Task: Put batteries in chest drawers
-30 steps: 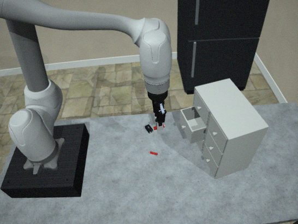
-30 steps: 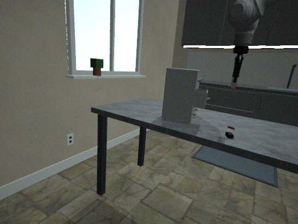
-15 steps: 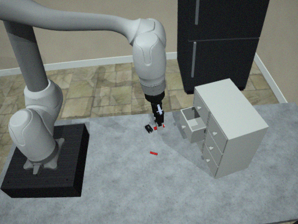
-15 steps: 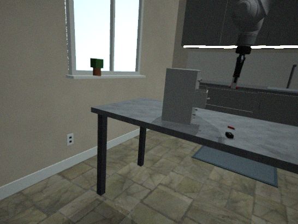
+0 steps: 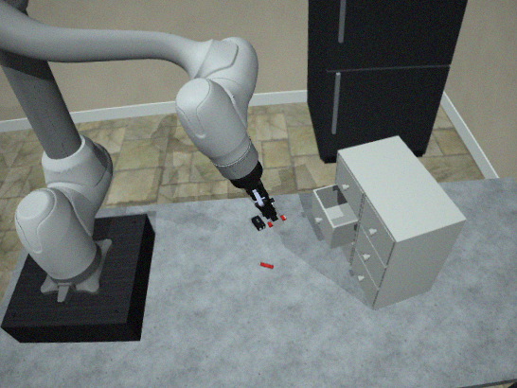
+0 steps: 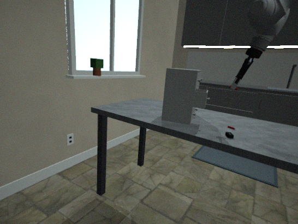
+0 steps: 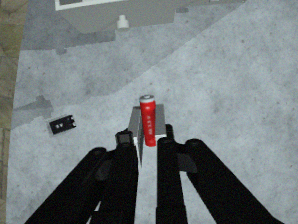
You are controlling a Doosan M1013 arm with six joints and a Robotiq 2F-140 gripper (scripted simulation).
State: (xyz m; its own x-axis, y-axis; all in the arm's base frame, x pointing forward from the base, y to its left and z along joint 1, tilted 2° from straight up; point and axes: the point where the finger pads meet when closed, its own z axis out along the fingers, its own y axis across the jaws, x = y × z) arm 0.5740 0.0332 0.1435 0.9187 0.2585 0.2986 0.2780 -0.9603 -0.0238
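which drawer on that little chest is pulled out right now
The upper left drawer, seen facing the chest. It juts out, open and showing its inside; the other drawers sit flush.

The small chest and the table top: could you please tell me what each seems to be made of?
The small chest looks like matte painted wood or plastic: uniform pale grey, flat faces, no grain or shine. The table top looks like polished stone or concrete: mottled grey, with the chest's faint reflection in the exterior view. Neither is certain.

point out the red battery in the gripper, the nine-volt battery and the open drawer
red battery [image 7: 148, 119], wrist view, middle of its body
nine-volt battery [image 7: 61, 124], wrist view, its black top face
open drawer [image 5: 321, 213], top view, its front panel by the knob
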